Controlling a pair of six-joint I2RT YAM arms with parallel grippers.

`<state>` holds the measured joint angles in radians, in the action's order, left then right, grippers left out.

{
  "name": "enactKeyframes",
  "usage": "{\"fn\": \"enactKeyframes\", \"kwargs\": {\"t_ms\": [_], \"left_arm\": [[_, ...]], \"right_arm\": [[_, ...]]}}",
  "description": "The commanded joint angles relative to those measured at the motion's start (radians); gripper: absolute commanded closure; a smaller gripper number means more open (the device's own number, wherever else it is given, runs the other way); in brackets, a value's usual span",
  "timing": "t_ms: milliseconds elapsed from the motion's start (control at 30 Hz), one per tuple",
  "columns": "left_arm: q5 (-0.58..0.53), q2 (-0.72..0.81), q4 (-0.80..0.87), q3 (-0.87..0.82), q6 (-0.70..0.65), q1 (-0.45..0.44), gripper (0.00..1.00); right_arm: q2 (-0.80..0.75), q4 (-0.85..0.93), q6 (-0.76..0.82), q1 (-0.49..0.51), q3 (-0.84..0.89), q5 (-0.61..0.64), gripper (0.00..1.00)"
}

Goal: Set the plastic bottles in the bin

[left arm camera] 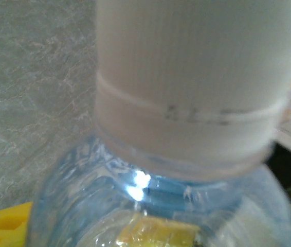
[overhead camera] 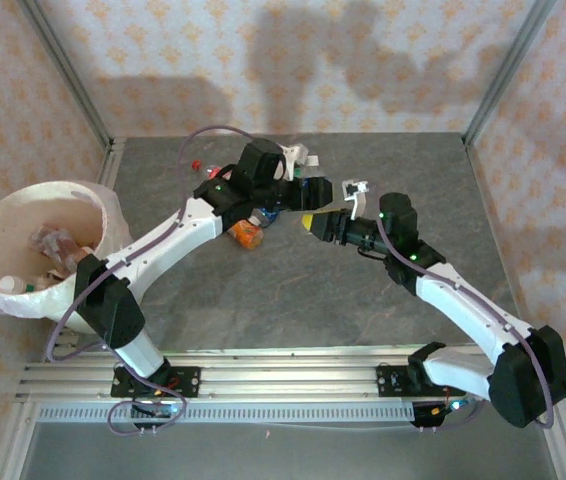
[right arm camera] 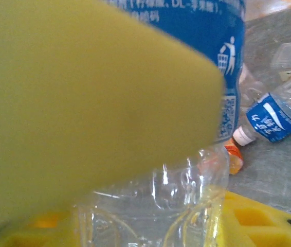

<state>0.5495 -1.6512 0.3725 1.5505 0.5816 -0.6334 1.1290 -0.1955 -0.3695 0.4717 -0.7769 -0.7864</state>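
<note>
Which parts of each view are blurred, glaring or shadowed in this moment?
Top external: sharp, heavy arm shadows on the back wall. Left wrist: white cap too close, soft; a glare spot on the clear bottle. Right wrist: yellow finger pad a featureless blur; the blue-labelled bottle in focus.

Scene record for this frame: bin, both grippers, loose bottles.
bin: at the left, bottles inside
right gripper: shut on a clear bottle with a blue label
left gripper: white-capped bottle between its fingers; grip unclear
loose on table: orange bottle, small blue-label bottle lying on its side
</note>
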Motion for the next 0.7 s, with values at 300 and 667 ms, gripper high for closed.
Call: {"fn": "enactKeyframes", "kwargs": {"t_ms": [300,667], "left_arm": [[-0.134,0.026,0.055,0.024,-0.055,-0.02,0.48],[-0.276,0.06,0.085,0.005,-0.007,-0.013,0.52]], "right_arm": [[0.008,0.139,0.067,0.009,-0.114,-0.037,0.46],[-0.016,0.322,0.166,0.009,-0.164,0.085,0.01]]}}
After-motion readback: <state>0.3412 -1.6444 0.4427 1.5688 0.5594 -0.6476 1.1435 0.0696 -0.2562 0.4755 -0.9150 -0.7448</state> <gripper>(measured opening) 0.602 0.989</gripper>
